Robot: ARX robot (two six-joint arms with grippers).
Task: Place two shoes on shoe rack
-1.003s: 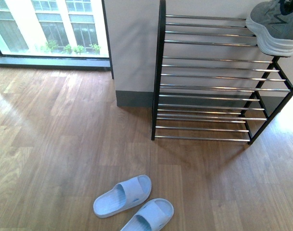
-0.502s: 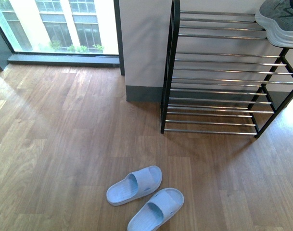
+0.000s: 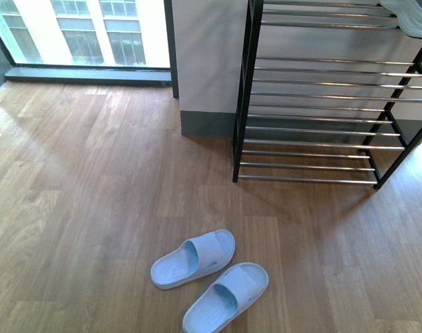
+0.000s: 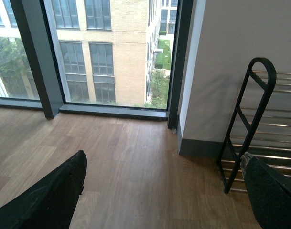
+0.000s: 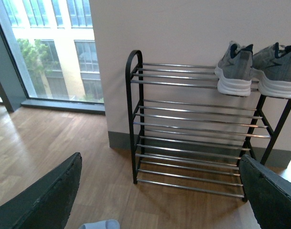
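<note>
Pale blue slides (image 3: 193, 258) lay side by side on the wooden floor (image 3: 93, 194) at the lower centre of the front view, well apart from the shoe rack (image 3: 241, 104) at the upper right, whose top tier already carried the grey sneakers (image 5: 236, 69). Both the left pincer (image 4: 163, 160) and the right pincer (image 5: 160, 160) hung released, grasping nothing. Because the slides lay so close together, a pincer closing on one would likely shove the other away. The soft rubber might fold or slip in the grip, and a slide set crooked on the thin rods could tip through or bump the sneakers.
</note>
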